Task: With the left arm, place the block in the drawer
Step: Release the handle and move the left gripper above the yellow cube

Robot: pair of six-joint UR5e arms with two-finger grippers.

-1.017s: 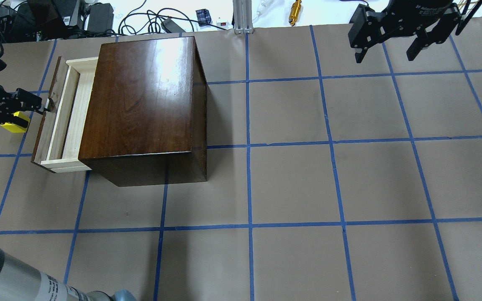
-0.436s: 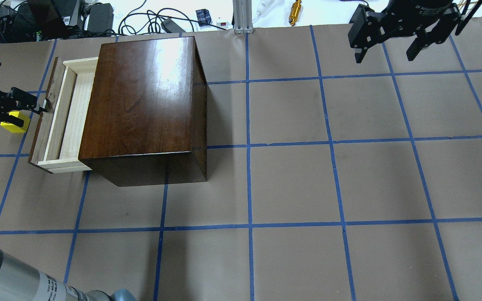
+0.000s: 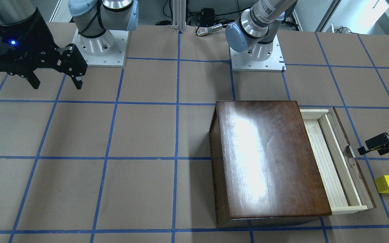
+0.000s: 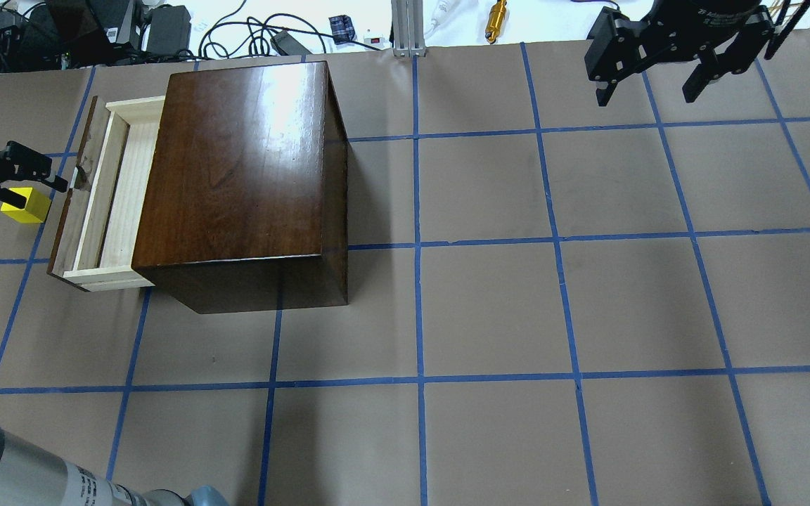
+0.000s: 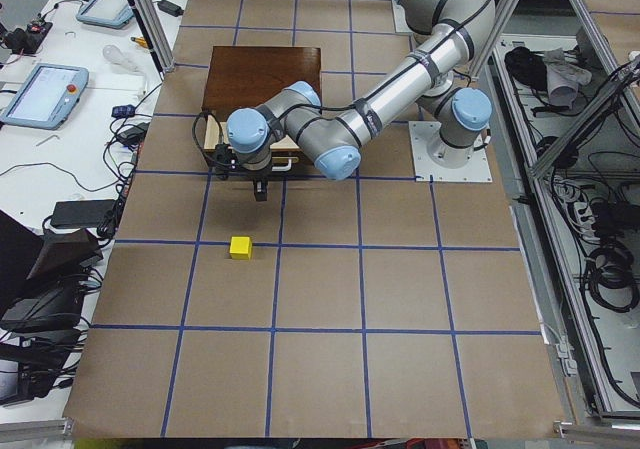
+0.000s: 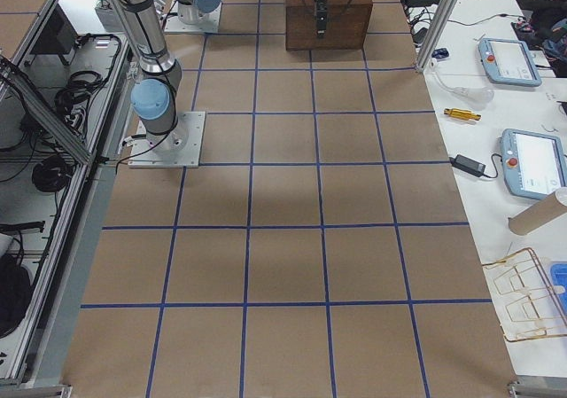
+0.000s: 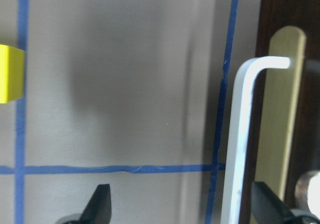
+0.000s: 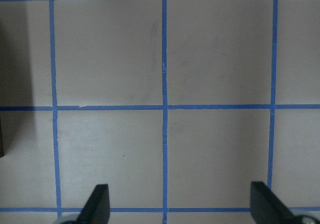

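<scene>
small bright yellow cube (image 4: 25,205) is seen at the overhead frame's left edge, just beside the pulled-out pale-wood drawer (image 4: 120,186), judged light and rigid, best pinched across opposite flat sides by the black two-finger left gripper (image 7: 182,206), fingers wide apart and empty.

- We see cabinet (image 4: 236,161): dark wood, glossy, glare on top.
- drawer (image 4: 124,197): pale bare wood, matt.
- table (image 4: 489,309): matt brown paper, blue tape lines (image 4: 417,244).
</scene>
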